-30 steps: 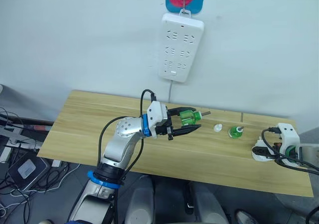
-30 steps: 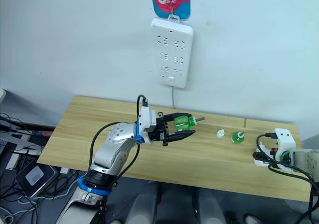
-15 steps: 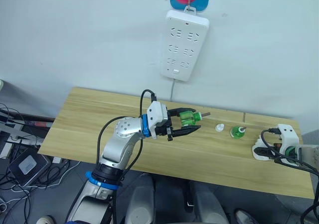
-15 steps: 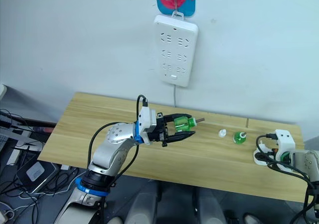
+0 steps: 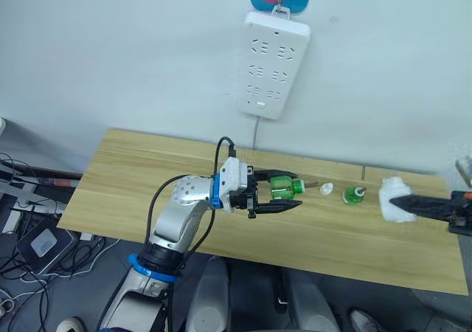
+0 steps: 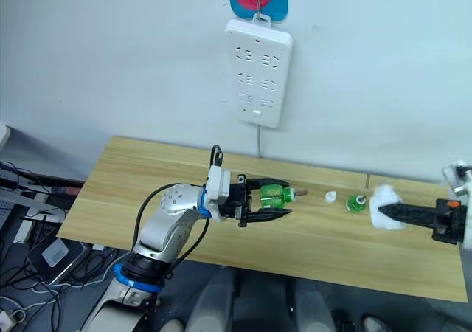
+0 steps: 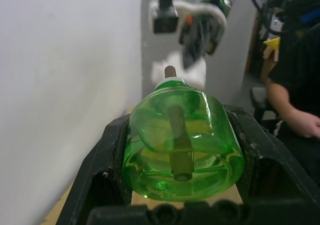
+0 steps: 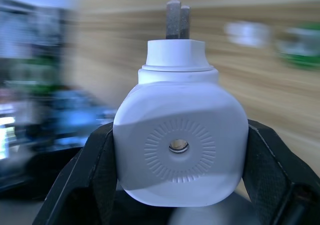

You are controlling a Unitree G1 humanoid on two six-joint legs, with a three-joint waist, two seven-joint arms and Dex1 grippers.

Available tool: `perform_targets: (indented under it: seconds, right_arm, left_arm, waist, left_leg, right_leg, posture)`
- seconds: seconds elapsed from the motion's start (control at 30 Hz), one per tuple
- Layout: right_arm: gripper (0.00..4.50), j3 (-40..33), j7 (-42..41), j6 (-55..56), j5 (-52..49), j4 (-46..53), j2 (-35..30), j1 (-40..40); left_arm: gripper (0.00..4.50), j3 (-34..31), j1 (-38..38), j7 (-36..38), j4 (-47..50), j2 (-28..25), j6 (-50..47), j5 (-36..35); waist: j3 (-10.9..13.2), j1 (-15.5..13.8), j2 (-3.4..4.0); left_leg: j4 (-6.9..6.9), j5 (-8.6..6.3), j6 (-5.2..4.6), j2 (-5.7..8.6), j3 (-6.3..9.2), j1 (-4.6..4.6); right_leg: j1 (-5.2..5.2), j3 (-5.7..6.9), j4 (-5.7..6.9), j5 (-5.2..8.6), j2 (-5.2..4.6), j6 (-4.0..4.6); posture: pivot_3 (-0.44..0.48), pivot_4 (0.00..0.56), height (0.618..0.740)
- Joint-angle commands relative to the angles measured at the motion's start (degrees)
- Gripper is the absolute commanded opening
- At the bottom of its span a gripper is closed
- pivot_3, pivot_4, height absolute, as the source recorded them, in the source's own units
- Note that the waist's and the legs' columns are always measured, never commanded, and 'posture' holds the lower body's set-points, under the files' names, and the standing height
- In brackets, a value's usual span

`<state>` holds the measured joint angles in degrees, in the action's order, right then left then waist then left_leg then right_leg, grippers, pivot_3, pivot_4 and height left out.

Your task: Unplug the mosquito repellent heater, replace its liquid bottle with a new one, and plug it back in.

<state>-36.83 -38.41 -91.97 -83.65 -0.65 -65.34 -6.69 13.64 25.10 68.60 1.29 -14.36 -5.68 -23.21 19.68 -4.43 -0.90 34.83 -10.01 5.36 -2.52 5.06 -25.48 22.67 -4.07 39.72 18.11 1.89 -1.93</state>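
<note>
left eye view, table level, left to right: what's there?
left gripper holding the green liquid bottle → small white cap → small green bottle standing on the table → mosquito repellent heater held by the right gripper

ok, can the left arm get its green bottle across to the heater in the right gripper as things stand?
Probably yes. The left gripper is shut on the green bottle, wick toward the heater in the right gripper; between them only a cap and another bottle, low on the table.
</note>
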Motion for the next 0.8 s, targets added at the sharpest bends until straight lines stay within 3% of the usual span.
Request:
perform_targets:
  seconds: [0.03, 0.13, 0.37, 0.8]
  right_arm:
    - [2.98, 2.52, 9.23, 5.8, -22.43, -0.83, -3.72, 2.12]
    - [2.98, 5.77, 13.79, 12.28, -29.35, 3.36, -3.68, 4.53]
    - [2.98, 9.96, 17.36, 19.48, -29.35, 9.59, 0.73, 1.56]
    - [2.98, 12.47, 13.36, 20.04, -29.35, 12.15, -0.12, 0.75]
  left_arm:
    - [2.28, 1.71, 0.37, 0.98, 0.06, 1.65, 2.21, -0.26]
    - [2.28, 2.26, 1.11, 1.23, -0.93, 2.6, 2.68, -0.12]
    - [2.28, 3.0, 2.4, 0.92, -1.34, 4.24, 2.63, -0.27]
    - [2.28, 3.08, 3.87, 0.53, -3.1, 6.11, 3.24, 0.17]
  waist:
    - [0.0, 0.06, 0.0]
    - [0.0, 0.14, -0.01]
    - [0.0, 0.13, -0.01]
    - [0.0, 0.12, -0.01]
  left_leg:
    - [0.04, -0.01, -0.02, 0.0, -0.04, -0.04]
    - [0.06, -0.05, -0.09, 0.0, -0.02, -0.18]
    - [0.09, -0.08, -0.15, 0.02, -0.04, -0.43]
    - [0.09, -0.08, -0.15, 0.01, -0.04, -0.43]
  right_leg:
    - [0.0, -0.03, -0.07, -0.04, -0.01, -0.06]
    - [0.0, -0.01, -0.32, -0.12, 0.0, -0.2]
    - [0.25, -0.01, -0.38, -0.19, -0.01, -0.29]
    - [0.3, -0.01, -0.27, -0.24, -0.01, -0.21]
  posture:
    - [0.178, 0.345, 0.74]
    - [0.169, 0.344, 0.74]
    - [0.169, 0.345, 0.74]
    - [0.168, 0.342, 0.74]
